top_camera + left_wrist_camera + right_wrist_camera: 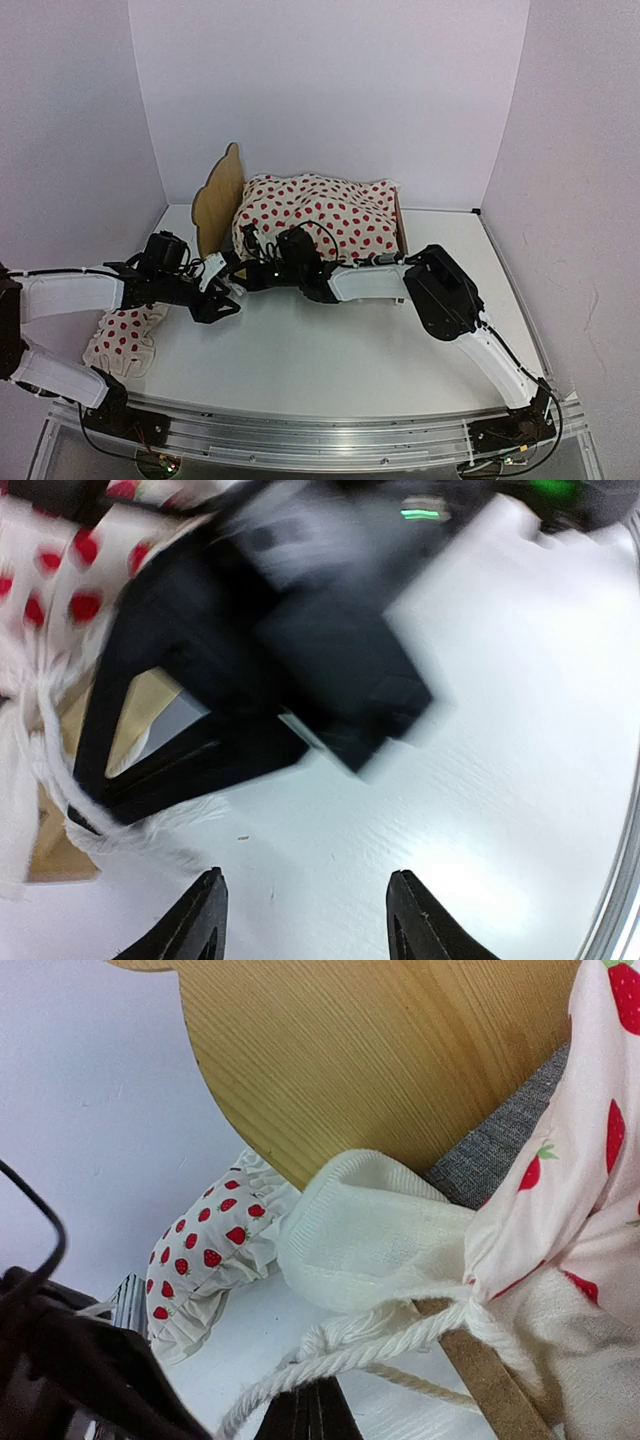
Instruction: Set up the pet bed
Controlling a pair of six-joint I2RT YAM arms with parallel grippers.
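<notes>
Standing toward the back of the counter, the pet bed has its headboard on the left and a red-dotted cloth heaped over it. The right gripper is closed by the headboard, the cloth's white cord at its tips; whether it pinches the cord I cannot tell. The left gripper hangs just beside it, fingers apart. A dotted pillow lies near the left arm.
</notes>
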